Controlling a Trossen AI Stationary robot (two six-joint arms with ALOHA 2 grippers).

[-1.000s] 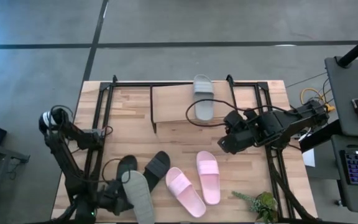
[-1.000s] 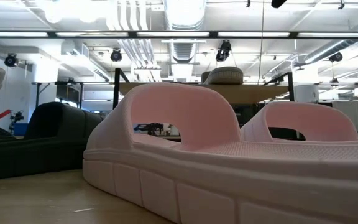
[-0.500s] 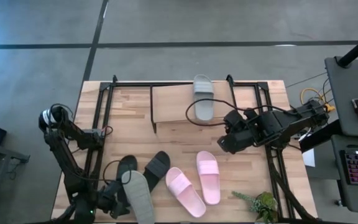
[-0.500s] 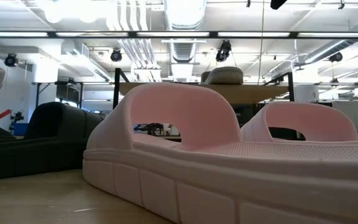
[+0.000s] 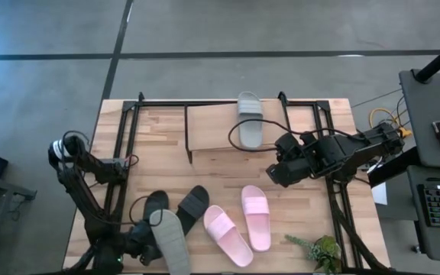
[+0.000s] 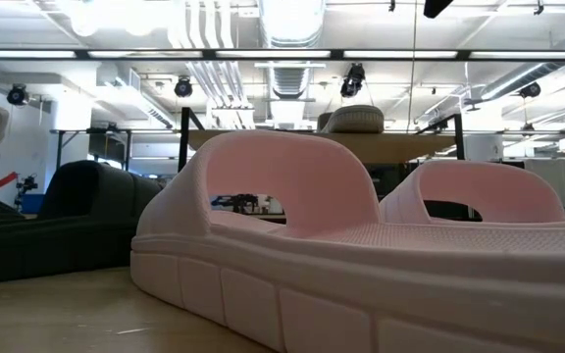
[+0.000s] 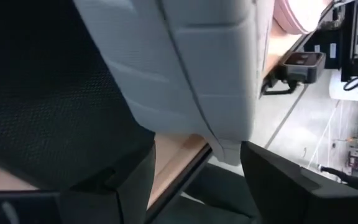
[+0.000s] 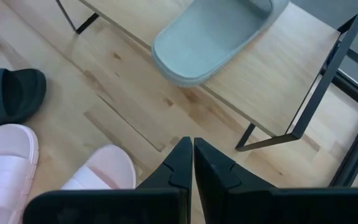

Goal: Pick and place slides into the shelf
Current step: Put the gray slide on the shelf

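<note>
- Down at the near left corner of the table (image 5: pixel 296 183), the left gripper (image 5: pixel 148 246) is sitting against a pale grey-green slide (image 5: pixel 171 243), which is lying just to its right in the high view.
- Its fingers (image 7: pixel 291 186) are standing apart in the left wrist view with the edge of that grey-green sole (image 7: pixel 191 68) between them; whether they are actually pressing on it is hard to say.
- Just beyond this gripper, the black pair (image 5: pixel 192 206) is lying side by side, the nearer one partly under the grey-green slide.
- Further right from it, the pink pair (image 5: pixel 257 216) is resting flat on the table; in the low view one pink slide (image 6: pixel 292 245) is filling most of the frame.
- Over at mid-table on the right, the right gripper (image 5: pixel 275 176) is hovering with its fingers (image 8: pixel 180 163) pressed together and nothing between them.
- Just ahead of the right gripper, the shelf (image 5: pixel 208 128) is standing at the far edge, and the other grey-green slide (image 5: pixel 250 119) is lying across its plank top, its end overhanging the edge toward that gripper (image 8: pixel 216 34).
</note>
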